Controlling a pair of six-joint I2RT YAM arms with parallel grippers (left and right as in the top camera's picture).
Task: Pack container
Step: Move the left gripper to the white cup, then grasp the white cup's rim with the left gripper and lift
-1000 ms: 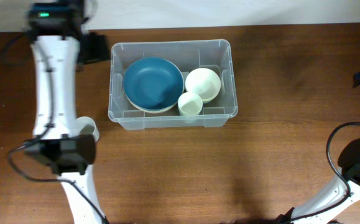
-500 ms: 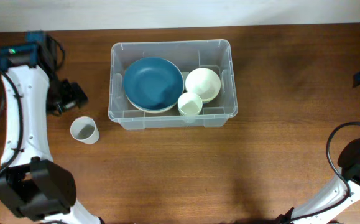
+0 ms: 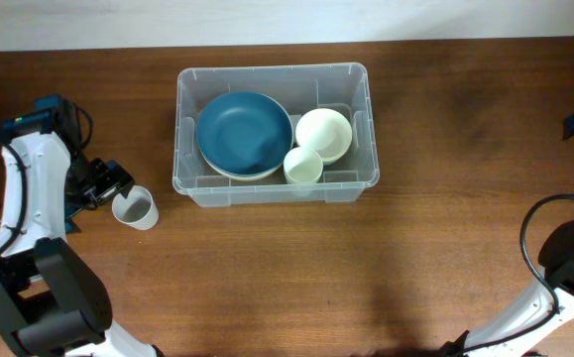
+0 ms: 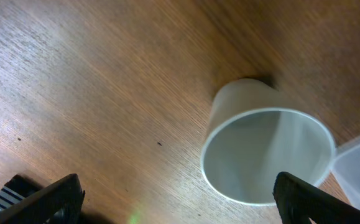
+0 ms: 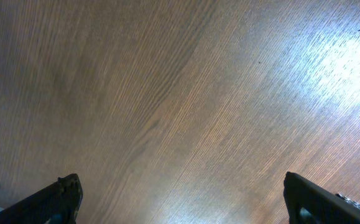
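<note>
The container (image 3: 362,129) stands at the far middle of the table (image 3: 435,248), with its long side across the view; this puts it between the two arms, which seems sensible for packing. Inside it the blue bowl (image 3: 244,134) fills the left part, sitting on a paler dish; the white bowl (image 3: 323,132) is in the right part, and the small white cup (image 3: 303,167) is just in front of that bowl, against the near wall. The big piece takes the wide side and the small ones share the rest, so the space looks well used.

One grey-white cup (image 3: 135,208) is outside, upright on the table just beside the near left corner of the container; I judge it is the last piece to pack.

The left hand (image 4: 178,200) is low and very near this cup, with its fingers spread wide and nothing between them. In the left wrist view the mouth of the cup is just ahead of the fingers, so the hand seems lined up to take it; it does not yet touch it, as far as I can tell.

The right hand (image 5: 181,200) is also wide and holds nothing; it sees only bare wood and waits far from the container, probably to keep out of the way.
</note>
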